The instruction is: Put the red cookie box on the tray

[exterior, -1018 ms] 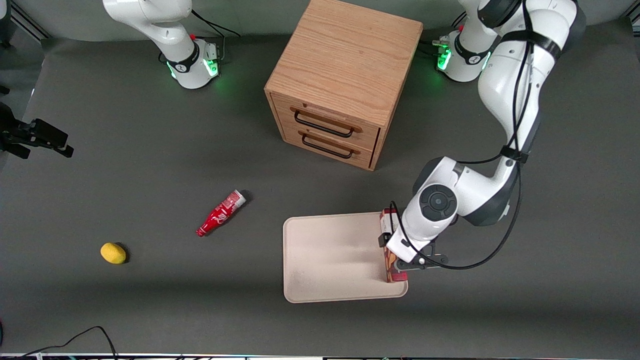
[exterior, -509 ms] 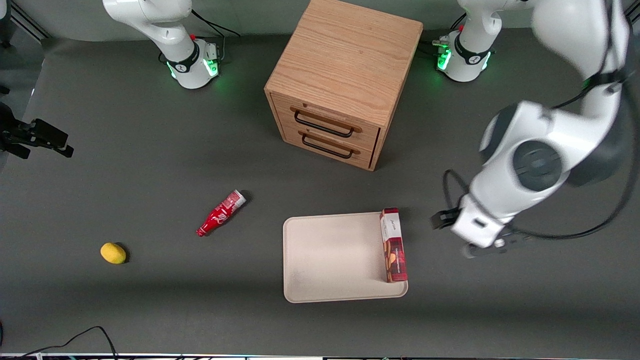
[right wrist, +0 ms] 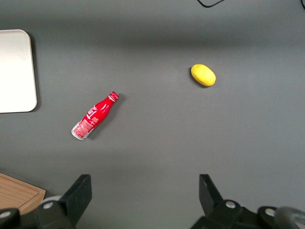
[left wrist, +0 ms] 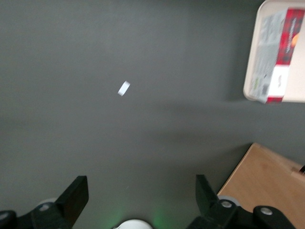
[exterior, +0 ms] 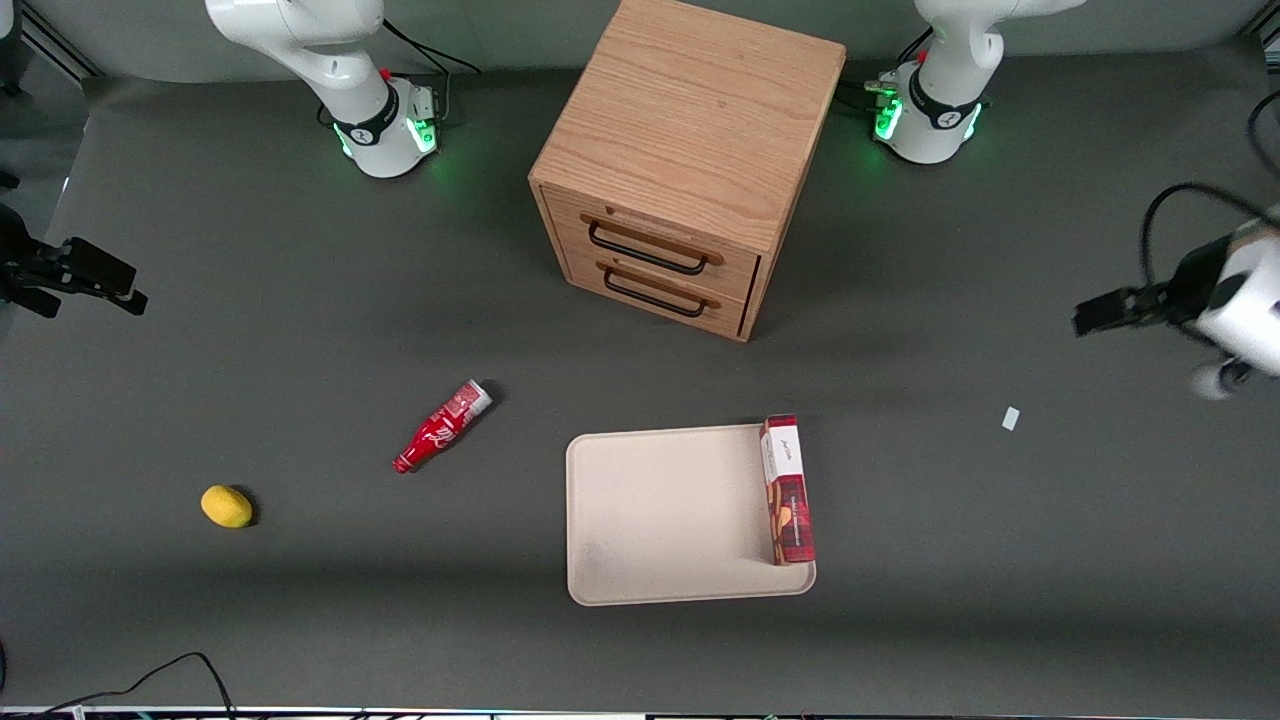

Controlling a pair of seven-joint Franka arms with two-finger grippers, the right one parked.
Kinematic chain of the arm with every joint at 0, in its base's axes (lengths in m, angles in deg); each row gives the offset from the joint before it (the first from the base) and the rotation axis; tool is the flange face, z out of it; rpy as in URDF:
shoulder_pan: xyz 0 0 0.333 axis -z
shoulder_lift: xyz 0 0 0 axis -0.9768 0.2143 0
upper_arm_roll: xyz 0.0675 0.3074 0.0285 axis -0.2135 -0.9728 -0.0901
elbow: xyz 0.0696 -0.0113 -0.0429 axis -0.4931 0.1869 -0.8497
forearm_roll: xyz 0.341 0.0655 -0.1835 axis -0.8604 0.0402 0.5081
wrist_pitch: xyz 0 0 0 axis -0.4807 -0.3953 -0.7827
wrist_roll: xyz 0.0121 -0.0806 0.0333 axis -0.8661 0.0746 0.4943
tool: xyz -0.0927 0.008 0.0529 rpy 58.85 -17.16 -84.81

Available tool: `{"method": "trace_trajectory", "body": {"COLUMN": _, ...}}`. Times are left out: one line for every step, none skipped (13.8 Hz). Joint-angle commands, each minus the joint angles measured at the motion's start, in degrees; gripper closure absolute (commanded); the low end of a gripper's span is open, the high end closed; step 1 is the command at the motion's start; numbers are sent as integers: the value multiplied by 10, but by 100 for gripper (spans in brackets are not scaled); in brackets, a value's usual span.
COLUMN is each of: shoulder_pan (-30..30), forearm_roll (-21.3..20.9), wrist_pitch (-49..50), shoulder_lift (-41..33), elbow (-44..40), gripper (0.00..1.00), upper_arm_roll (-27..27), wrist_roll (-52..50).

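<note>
The red cookie box (exterior: 787, 490) stands on its long narrow side on the beige tray (exterior: 660, 520), along the tray's edge toward the working arm's end of the table, its white end toward the cabinet. Nothing touches it. My left gripper (left wrist: 141, 191) is open and empty, its fingers (left wrist: 76, 195) wide apart over bare table. Its hand (exterior: 1240, 310) is high at the working arm's end of the table, well away from the tray. The box (left wrist: 286, 43) and the tray's rim (left wrist: 251, 62) also show in the left wrist view.
A wooden two-drawer cabinet (exterior: 690, 150) stands mid-table, farther from the front camera than the tray. A small red bottle (exterior: 441, 427) and a yellow lemon (exterior: 227, 506) lie toward the parked arm's end. A small white scrap (exterior: 1010, 418) lies near my gripper.
My gripper has let go of the box, opened, and risen away toward the working arm's end of the table. The box stays where it was set on the tray.
</note>
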Motion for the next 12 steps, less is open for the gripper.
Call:
{"method": "trace_trajectory", "body": {"shoulder_pan": 49, "forearm_roll": 9, "wrist_pitch": -32, "shoulder_lift": -140, "elbow": 167, "gripper": 0, "upper_arm_roll": -63, "wrist_roll": 31}}
{"method": "trace_trajectory", "body": {"shoulder_pan": 61, "forearm_roll": 9, "wrist_pitch": -42, "shoulder_lift": -163, "elbow": 193, "gripper": 0, "upper_arm_roll": -80, "wrist_roll": 31}}
{"method": "trace_trajectory", "body": {"shoulder_pan": 62, "forearm_roll": 9, "wrist_pitch": -42, "shoulder_lift": -178, "elbow": 204, "gripper": 0, "upper_arm_roll": -84, "wrist_roll": 31}}
{"method": "trace_trajectory", "body": {"shoulder_pan": 62, "forearm_roll": 9, "wrist_pitch": -37, "shoulder_lift": -183, "elbow": 204, "gripper": 0, "upper_arm_roll": -85, "wrist_roll": 31}}
{"method": "trace_trajectory", "body": {"shoulder_pan": 63, "forearm_roll": 4, "wrist_pitch": -35, "shoulder_lift": -186, "elbow": 203, "gripper": 0, "upper_arm_roll": -84, "wrist_roll": 26}}
{"method": "trace_trajectory", "body": {"shoulder_pan": 64, "forearm_roll": 2, "wrist_pitch": -34, "shoulder_lift": -186, "elbow": 201, "gripper": 0, "upper_arm_roll": -84, "wrist_roll": 24}}
{"method": "trace_trajectory", "body": {"shoulder_pan": 64, "forearm_roll": -1, "wrist_pitch": -32, "shoulder_lift": -183, "elbow": 194, "gripper": 0, "upper_arm_roll": -84, "wrist_roll": 23}}
{"method": "trace_trajectory", "body": {"shoulder_pan": 65, "forearm_roll": -2, "wrist_pitch": -23, "shoulder_lift": -177, "elbow": 181, "gripper": 0, "upper_arm_roll": -83, "wrist_roll": 30}}
{"method": "trace_trajectory", "body": {"shoulder_pan": 65, "forearm_roll": -2, "wrist_pitch": -9, "shoulder_lift": -169, "elbow": 166, "gripper": 0, "upper_arm_roll": -84, "wrist_roll": 34}}
{"method": "trace_trajectory", "body": {"shoulder_pan": 65, "forearm_roll": -3, "wrist_pitch": 0, "shoulder_lift": -159, "elbow": 148, "gripper": 0, "upper_arm_roll": -83, "wrist_roll": 35}}
{"method": "trace_trajectory", "body": {"shoulder_pan": 65, "forearm_roll": -2, "wrist_pitch": 6, "shoulder_lift": -150, "elbow": 133, "gripper": 0, "upper_arm_roll": -83, "wrist_roll": 35}}
{"method": "trace_trajectory", "body": {"shoulder_pan": 65, "forearm_roll": -2, "wrist_pitch": 15, "shoulder_lift": -144, "elbow": 122, "gripper": 0, "upper_arm_roll": -82, "wrist_roll": 35}}
